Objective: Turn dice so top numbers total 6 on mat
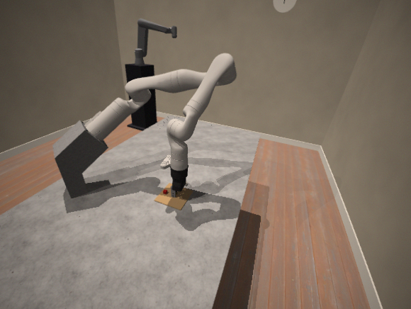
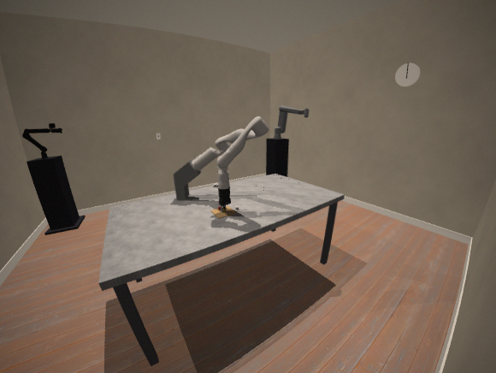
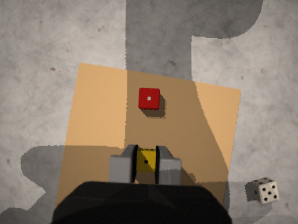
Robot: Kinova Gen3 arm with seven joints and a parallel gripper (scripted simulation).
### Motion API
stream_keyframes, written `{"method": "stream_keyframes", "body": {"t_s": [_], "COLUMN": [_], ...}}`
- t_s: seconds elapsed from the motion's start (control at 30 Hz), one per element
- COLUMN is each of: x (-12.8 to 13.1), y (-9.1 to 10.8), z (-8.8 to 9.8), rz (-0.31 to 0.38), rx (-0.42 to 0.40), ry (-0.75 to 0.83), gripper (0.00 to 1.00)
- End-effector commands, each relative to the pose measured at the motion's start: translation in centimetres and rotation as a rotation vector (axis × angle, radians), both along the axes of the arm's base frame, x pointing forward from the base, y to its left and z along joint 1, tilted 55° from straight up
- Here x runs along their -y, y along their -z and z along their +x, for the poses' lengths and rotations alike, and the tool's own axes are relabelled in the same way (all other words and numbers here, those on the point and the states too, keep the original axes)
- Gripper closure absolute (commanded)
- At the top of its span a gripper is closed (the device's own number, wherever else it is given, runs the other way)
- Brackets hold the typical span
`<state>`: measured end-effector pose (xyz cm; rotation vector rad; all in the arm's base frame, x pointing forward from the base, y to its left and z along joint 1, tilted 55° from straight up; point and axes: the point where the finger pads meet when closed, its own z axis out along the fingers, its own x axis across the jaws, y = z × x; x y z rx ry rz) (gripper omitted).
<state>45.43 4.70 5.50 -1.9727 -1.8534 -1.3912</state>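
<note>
In the wrist view my gripper (image 3: 146, 158) is shut on a yellow die (image 3: 146, 161) over the tan mat (image 3: 150, 132); the die's top face shows one dot. A red die (image 3: 149, 98) lies flat on the mat beyond the fingers, one dot on top. A white die (image 3: 263, 190) lies off the mat on the grey table, to the lower right, its side showing several dots. In the top view the gripper (image 1: 173, 193) stands upright over the mat (image 1: 174, 198), with the red die (image 1: 165, 191) just to its left. The mat (image 2: 221, 213) is small in the exterior view.
The arm's grey base block (image 1: 79, 156) stands on the table left of the mat. The table's right edge (image 1: 244, 212) lies a short way to the right. Black pedestals with small robot arms stand on the floor off the table.
</note>
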Motion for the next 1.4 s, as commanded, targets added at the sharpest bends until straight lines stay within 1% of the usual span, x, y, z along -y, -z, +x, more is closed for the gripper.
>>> {"method": "stream_keyframes", "body": {"t_s": [0.0,0.33,0.37,0.43,0.47,0.53,0.57,0.63,0.67,0.73,0.77,1.2,1.37], "x": [0.08,0.08,0.08,0.08,0.08,0.08,0.08,0.08,0.08,0.08,0.08,0.11,0.63], "y": [-0.02,-0.02,-0.02,-0.02,-0.02,-0.02,-0.02,-0.02,-0.02,-0.02,-0.02,-0.06,-0.54], "z": [0.01,0.01,0.01,0.01,0.01,0.01,0.01,0.01,0.01,0.01,0.01,-0.02,-0.47], "rz": [-0.001,-0.001,-0.001,-0.001,-0.001,-0.001,-0.001,-0.001,-0.001,-0.001,-0.001,-0.001,-0.001], "rx": [0.000,0.000,0.000,0.000,0.000,0.000,0.000,0.000,0.000,0.000,0.000,0.000,0.000], "ry": [0.001,0.001,0.001,0.001,0.001,0.001,0.001,0.001,0.001,0.001,0.001,0.001,0.001], "gripper": [0.66,0.66,0.60,0.60,0.54,0.54,0.48,0.48,0.42,0.42,0.36,0.36,0.36]}}
